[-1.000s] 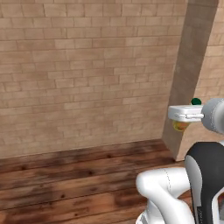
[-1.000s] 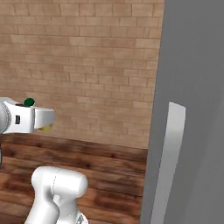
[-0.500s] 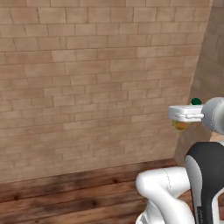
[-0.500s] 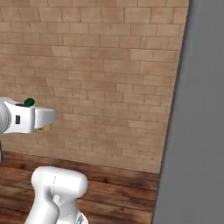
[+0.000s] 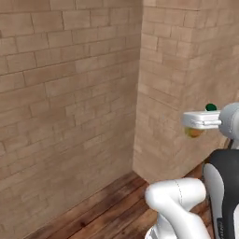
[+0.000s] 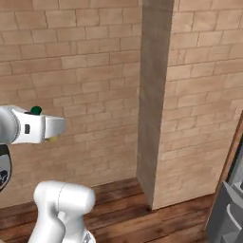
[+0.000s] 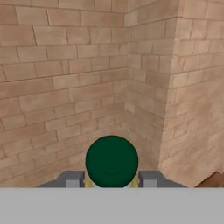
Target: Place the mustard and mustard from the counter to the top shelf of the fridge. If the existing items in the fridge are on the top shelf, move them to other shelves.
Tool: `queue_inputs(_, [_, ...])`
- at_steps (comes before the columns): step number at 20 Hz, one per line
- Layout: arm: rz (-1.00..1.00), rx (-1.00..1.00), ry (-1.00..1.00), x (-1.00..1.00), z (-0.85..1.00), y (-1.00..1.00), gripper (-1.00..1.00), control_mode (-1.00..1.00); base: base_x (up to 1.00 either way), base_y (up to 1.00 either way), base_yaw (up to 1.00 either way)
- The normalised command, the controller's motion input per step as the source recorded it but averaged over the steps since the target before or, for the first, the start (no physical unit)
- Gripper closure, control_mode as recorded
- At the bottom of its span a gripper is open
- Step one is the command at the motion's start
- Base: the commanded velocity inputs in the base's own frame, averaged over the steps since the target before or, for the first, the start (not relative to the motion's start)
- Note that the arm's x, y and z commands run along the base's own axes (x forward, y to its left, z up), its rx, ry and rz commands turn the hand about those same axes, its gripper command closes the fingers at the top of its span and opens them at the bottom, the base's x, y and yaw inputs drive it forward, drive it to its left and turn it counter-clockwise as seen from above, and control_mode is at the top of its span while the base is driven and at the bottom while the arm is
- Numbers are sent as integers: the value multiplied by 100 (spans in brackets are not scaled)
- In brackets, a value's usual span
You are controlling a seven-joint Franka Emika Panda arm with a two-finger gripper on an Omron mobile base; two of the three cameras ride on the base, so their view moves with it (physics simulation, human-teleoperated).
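Now our pincer (image 7: 112, 181) pinches a mustard bottle (image 7: 112, 162) (dark-capped); a bump against the brick wall (image 5: 60, 107) could dislodge it.

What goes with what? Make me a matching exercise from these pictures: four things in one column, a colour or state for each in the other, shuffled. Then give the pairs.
Things:
1. wall
2. floor
3. mustard bottle
4. gripper

Colour or state:
A. brown wooden planks
B. shut around something
C. yellowish, peeking out below the white hand
D. tan brick

Pairs: 1-D, 2-A, 3-C, 4-B
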Motion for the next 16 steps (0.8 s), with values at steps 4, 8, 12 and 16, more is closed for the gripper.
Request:
queue_inputs(4, [0,0,0,0,0,0,100,100,0,6,-100])
queue_inputs(8, [0,0,0,0,0,0,100,100,0,4,-100])
queue_inputs(12, [0,0,0,0,0,0,100,100,22,9,-87])
queue_inputs(16, [0,0,0,0,0,0,100,100,91,23,-57])
